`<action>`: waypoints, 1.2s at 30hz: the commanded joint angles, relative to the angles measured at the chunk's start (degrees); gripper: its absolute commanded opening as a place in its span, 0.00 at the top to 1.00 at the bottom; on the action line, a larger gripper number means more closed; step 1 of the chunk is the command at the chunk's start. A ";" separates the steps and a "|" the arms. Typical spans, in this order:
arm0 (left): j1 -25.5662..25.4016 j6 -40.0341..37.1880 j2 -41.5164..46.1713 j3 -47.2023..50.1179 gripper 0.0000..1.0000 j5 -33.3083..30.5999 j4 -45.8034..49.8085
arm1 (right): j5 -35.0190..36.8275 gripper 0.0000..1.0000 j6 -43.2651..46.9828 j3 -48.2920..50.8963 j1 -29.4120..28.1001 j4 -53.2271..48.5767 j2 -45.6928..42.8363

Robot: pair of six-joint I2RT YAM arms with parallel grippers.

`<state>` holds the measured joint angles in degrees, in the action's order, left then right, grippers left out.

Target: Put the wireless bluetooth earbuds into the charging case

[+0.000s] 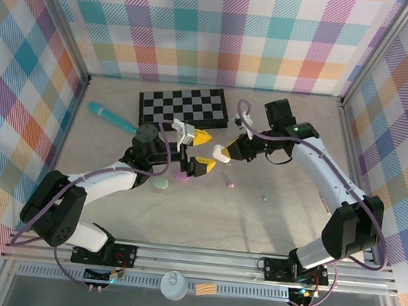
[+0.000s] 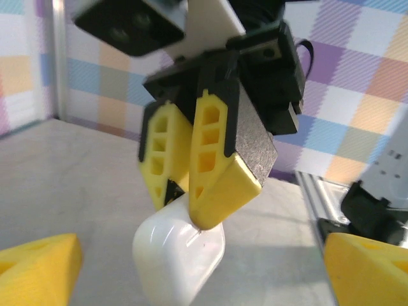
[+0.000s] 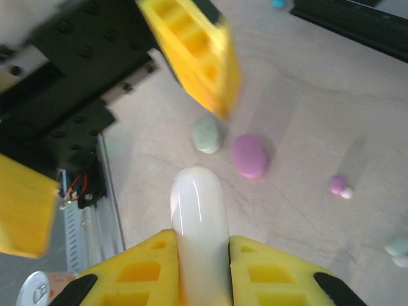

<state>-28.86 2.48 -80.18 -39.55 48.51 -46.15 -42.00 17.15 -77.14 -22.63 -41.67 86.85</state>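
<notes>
Now, right pincer clamped on white case, left pincer spread wide, holding nothing, just left of it, pink earbud and green earbud loose on surface, apart from both pincers, toward near right

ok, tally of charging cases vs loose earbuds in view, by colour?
Charging cases: 3 (white case held in the right gripper, pink case, pale green case)
Loose earbuds: 2 (pink earbud, pale green earbud)
Total: 5
</notes>
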 commanded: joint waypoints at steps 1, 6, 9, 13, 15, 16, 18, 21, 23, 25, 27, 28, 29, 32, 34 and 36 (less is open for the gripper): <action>0.65 -5.52 4.20 1.50 0.00 -6.86 3.68 | 2.64 0.82 -5.14 1.46 3.03 4.42 1.24; -2.69 -21.81 6.13 -1.08 0.00 -14.85 25.51 | 8.51 0.82 -15.34 2.14 8.15 10.27 7.53; -4.25 -25.32 5.83 -1.68 0.00 -17.38 30.74 | 11.43 0.83 -20.81 1.38 10.80 14.22 12.80; -5.23 -25.60 6.07 -1.35 0.00 -19.51 31.51 | 11.59 0.81 -24.77 -2.22 12.35 16.77 20.69; -5.63 -25.49 6.09 -1.14 0.00 -20.59 31.47 | 12.35 0.81 -26.01 -4.36 12.48 17.60 24.45; -5.76 -25.36 6.11 -1.01 0.00 -20.99 31.47 | 12.76 0.81 -26.81 -5.19 12.61 17.94 25.80; -6.02 -25.07 6.50 -0.69 0.00 -21.59 31.58 | 13.07 0.81 -27.86 -7.07 12.93 17.99 28.92; -6.29 -24.68 7.70 -0.17 0.00 -22.71 32.18 | 12.97 0.81 -28.02 -10.04 13.30 16.22 33.08; -6.32 -24.10 8.50 0.52 0.00 -23.56 32.25 | 13.26 0.81 -28.05 -10.56 13.40 16.18 34.40; -6.38 -23.55 9.02 0.80 0.00 -24.48 33.12 | 13.75 0.78 -28.04 -10.77 13.47 16.08 35.12; -6.34 -22.64 9.30 0.86 0.00 -25.93 33.75 | 14.69 0.73 -28.05 -10.05 13.58 16.68 35.14; -6.31 -21.70 9.73 1.17 0.00 -27.10 33.56 | 15.07 0.70 -28.00 -9.47 13.68 17.28 34.89; -6.37 -20.41 10.18 1.60 0.00 -28.90 33.12 | 15.64 0.69 -28.04 -8.96 13.71 17.79 34.58; -6.31 -17.06 11.44 2.09 0.00 -34.60 34.20 | 18.27 0.63 -27.49 -8.65 14.04 16.87 33.24; -6.29 -14.51 12.21 2.32 0.00 -38.76 34.87 | 20.39 0.52 -26.36 -7.01 14.02 17.74 30.56; -6.09 -12.29 12.63 2.22 0.00 -41.94 36.56 | 22.06 0.47 -25.14 -4.60 14.01 19.37 27.05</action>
<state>-34.76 -14.48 -69.23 -37.93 13.78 -12.16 -23.00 -9.69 -83.83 -9.06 -23.97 119.63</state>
